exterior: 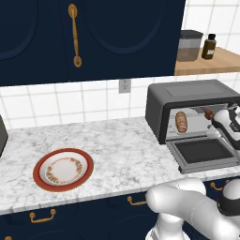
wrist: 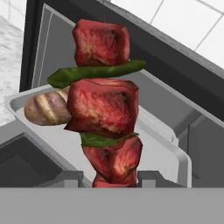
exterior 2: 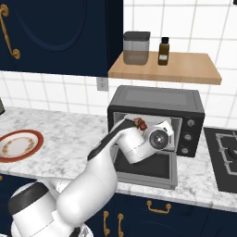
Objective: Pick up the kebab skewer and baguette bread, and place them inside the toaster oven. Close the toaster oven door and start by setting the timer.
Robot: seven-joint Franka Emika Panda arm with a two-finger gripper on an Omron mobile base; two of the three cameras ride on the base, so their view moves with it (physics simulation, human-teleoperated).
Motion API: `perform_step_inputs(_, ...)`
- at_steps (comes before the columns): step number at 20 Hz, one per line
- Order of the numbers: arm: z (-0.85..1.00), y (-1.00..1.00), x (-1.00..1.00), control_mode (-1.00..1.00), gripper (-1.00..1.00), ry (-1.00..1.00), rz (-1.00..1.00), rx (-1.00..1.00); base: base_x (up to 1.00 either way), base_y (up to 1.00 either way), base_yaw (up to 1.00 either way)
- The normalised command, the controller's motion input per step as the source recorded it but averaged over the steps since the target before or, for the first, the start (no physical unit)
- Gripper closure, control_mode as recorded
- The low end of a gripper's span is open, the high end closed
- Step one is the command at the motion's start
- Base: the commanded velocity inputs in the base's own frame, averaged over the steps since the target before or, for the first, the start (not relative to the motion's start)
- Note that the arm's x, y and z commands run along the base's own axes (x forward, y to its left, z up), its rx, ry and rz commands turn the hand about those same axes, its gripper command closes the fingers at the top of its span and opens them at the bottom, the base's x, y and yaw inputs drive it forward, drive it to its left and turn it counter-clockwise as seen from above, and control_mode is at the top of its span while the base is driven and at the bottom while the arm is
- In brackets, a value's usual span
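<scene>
The kebab skewer (wrist: 104,105), red meat chunks with green pepper slices, stands upright between my fingertips (wrist: 70,177). My gripper (wrist: 111,180) is shut on its lower end. It hangs just in front of the toaster oven (exterior: 192,96) opening, above the toaster oven door (exterior: 205,152), which is dropped open and lies flat. The baguette bread (exterior: 181,122) lies inside the oven on the grey tray (wrist: 183,153), at its left end (wrist: 46,107). In the right base view the skewer (exterior 2: 140,123) sticks up from the gripper (exterior 2: 144,128) at the oven (exterior 2: 157,98) mouth, over the door (exterior 2: 152,170).
A red-rimmed plate (exterior: 63,169) sits on the marble counter to the left. A wooden shelf (exterior 2: 162,68) above the oven carries a jar (exterior 2: 136,47) and a brown bottle (exterior 2: 163,51). A stove top (exterior 2: 224,157) lies right of the oven. The oven knobs (exterior 2: 187,136) are on its right front.
</scene>
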Motion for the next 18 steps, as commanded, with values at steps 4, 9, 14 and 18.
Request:
perform_step_inputs(4, -0.05, 0.00, 0.01, -1.00, 1.00, -0.04, 0.00, 0.04, 0.00, 0.00, 0.00)
perform_step_inputs(9, -0.01, 0.00, 0.18, -1.00, 1.00, 0.00, 0.00, 0.00, 0.00, 0.00, 0.00)
perform_step_inputs(14, -0.09, 0.00, 0.29, -1.00, 1.00, 0.00, 0.00, 0.00, 0.00, 0.00, 0.00)
perform_step_inputs(18, -0.18, 0.00, 0.21, -1.00, 1.00, 0.00, 0.00, 0.00, 0.00, 0.00, 0.00)
